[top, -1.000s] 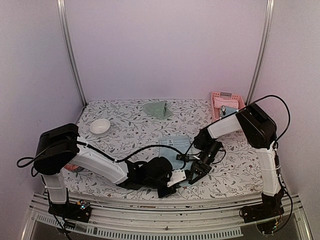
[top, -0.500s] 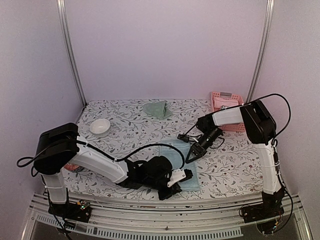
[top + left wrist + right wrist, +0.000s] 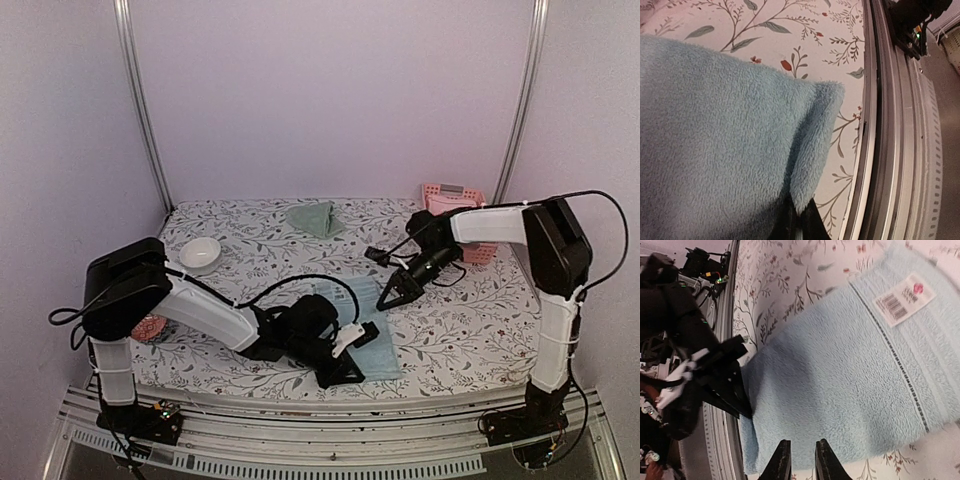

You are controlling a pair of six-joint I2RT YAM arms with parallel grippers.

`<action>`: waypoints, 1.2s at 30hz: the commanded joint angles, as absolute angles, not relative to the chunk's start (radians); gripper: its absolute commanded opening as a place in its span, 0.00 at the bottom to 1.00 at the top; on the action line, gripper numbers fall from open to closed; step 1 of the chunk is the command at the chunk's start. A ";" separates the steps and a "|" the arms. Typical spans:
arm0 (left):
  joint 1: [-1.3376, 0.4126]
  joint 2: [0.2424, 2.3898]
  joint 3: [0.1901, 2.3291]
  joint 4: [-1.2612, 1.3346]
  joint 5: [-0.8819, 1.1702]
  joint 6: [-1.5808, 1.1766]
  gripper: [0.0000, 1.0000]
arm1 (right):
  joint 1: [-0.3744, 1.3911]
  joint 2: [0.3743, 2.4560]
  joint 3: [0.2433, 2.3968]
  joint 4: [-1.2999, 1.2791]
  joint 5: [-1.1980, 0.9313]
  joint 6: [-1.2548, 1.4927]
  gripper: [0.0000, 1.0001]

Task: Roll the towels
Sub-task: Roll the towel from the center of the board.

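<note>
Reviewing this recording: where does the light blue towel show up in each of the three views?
Top external: the light blue towel lies centre, towards the near edge, partly hidden.
Left wrist: the towel fills the left and middle.
Right wrist: the towel spans the middle and right, with its white label at upper right.
Shared landmark: the floral table cover, visible in all three.

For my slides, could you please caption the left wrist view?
Left gripper pinching a corner of the light blue towel beside the metal rail.
</note>
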State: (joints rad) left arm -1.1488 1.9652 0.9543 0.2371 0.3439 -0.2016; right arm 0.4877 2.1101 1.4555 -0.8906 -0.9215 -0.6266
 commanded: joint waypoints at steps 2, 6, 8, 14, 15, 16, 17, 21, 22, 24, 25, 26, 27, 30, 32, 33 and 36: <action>-1.058 2.075 1.023 0.115 0.611 -0.305 0.00 | 0.453 1.716 1.241 -0.678 -0.877 -0.646 0.18; -1.014 2.144 1.117 -0.005 0.724 -0.336 0.00 | 0.476 1.573 1.072 -0.655 -0.808 -0.709 0.18; -0.993 2.175 1.151 -0.040 0.758 -0.373 0.00 | 0.513 1.532 1.011 -0.649 -0.750 -0.749 0.16; -0.964 2.236 1.181 -0.058 0.847 -0.513 0.00 | 0.723 1.435 0.868 -0.556 -0.531 -0.769 0.14; -0.961 2.239 1.175 -0.047 0.849 -0.541 0.00 | 0.754 1.426 0.857 -0.543 -0.505 -0.766 0.14; -0.957 2.239 1.165 -0.029 0.851 -0.569 0.00 | 0.785 1.419 0.850 -0.531 -0.482 -0.764 0.14; -0.955 2.240 1.151 -0.012 0.849 -0.592 0.00 | 0.814 1.417 0.844 -0.520 -0.463 -0.763 0.13; -0.938 2.222 1.061 0.139 0.867 -0.730 0.00 | 0.921 1.445 0.819 -0.476 -0.362 -0.763 0.12; -0.934 2.216 1.033 0.200 0.881 -0.772 0.00 | 0.940 1.456 0.809 -0.460 -0.337 -0.762 0.12; -0.928 2.214 0.988 0.306 0.895 -0.853 0.00 | 0.971 1.475 0.795 -0.435 -0.299 -0.761 0.11; -0.929 2.216 0.976 0.332 0.895 -0.868 0.00 | 0.984 1.478 0.793 -0.426 -0.289 -0.761 0.11; -0.928 2.218 0.969 0.350 0.891 -0.877 0.00 | 0.995 1.481 0.789 -0.419 -0.281 -0.760 0.11; -0.928 2.219 0.962 0.364 0.887 -0.883 0.00 | 1.005 1.485 0.788 -0.412 -0.274 -0.757 0.12; -0.930 2.220 0.950 0.382 0.881 -0.898 0.00 | 1.019 1.492 0.780 -0.392 -0.243 -0.750 0.14; -0.928 2.220 0.951 0.383 0.881 -0.899 0.00 | 1.023 1.496 0.773 -0.379 -0.220 -0.746 0.16; -0.929 2.220 0.952 0.383 0.881 -0.899 0.00 | 1.026 1.496 0.771 -0.373 -0.210 -0.746 0.16; -0.929 2.219 0.965 0.358 0.874 -0.886 0.00 | 1.033 1.482 0.770 -0.360 -0.198 -0.741 0.17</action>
State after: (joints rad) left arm -0.9371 2.1609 0.9977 0.4698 0.9283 -0.8783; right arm 1.0191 1.4879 0.7872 -0.4061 -0.2527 -0.7532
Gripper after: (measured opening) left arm 0.037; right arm 0.162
